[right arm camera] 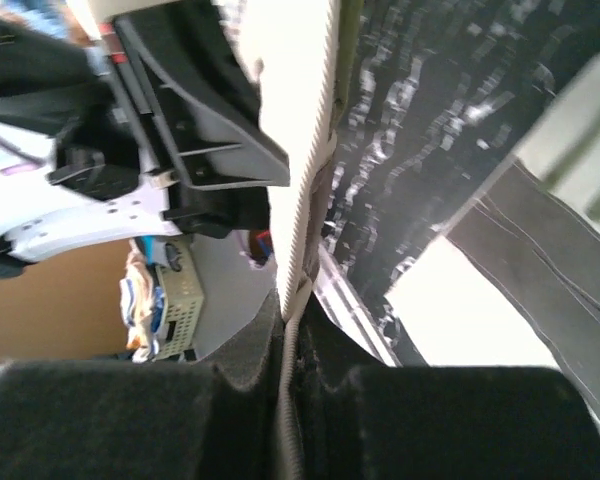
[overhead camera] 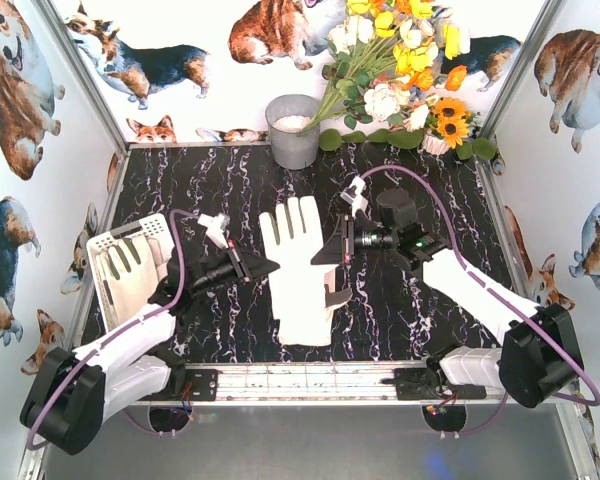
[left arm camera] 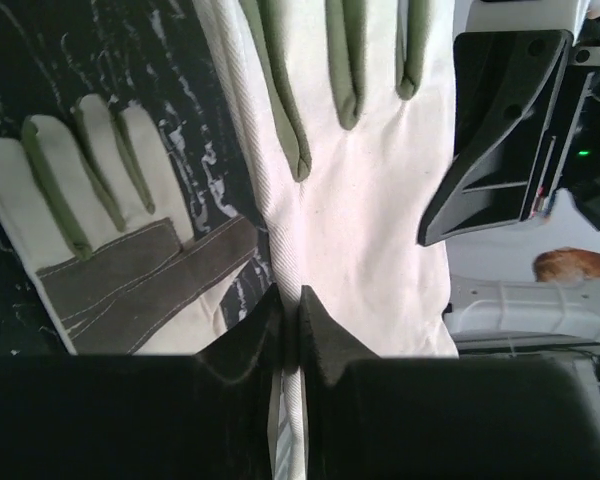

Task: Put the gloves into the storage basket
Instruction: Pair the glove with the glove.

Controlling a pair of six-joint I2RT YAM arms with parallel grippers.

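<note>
Left gripper (left arm camera: 290, 312) and right gripper (right arm camera: 292, 322), each clamped on opposite edges of one glove (overhead camera: 298, 235); second glove (overhead camera: 130, 258) in storage basket (overhead camera: 96, 272).

Cream glove (overhead camera: 298, 238) lifted mid-table, second glove (overhead camera: 306, 316) beneath, third glove (overhead camera: 130, 258) in white basket (overhead camera: 152, 226)

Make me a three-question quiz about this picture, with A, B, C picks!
1. Where is the storage basket?
A) far left
B) far right
C) at the back, by the flowers

2. What colour is the bucket?
A) red
B) grey
C) blue

3. What is the left pincer doing?
A) wide open
B) shut on the raised glove
C) shut on the bucket

Answers:
1 A: in the top view the basket sits at the left side.
2 B: the bucket's wall is plain grey.
3 B: the left wrist view shows its fingers closed on the glove's edge.
</note>
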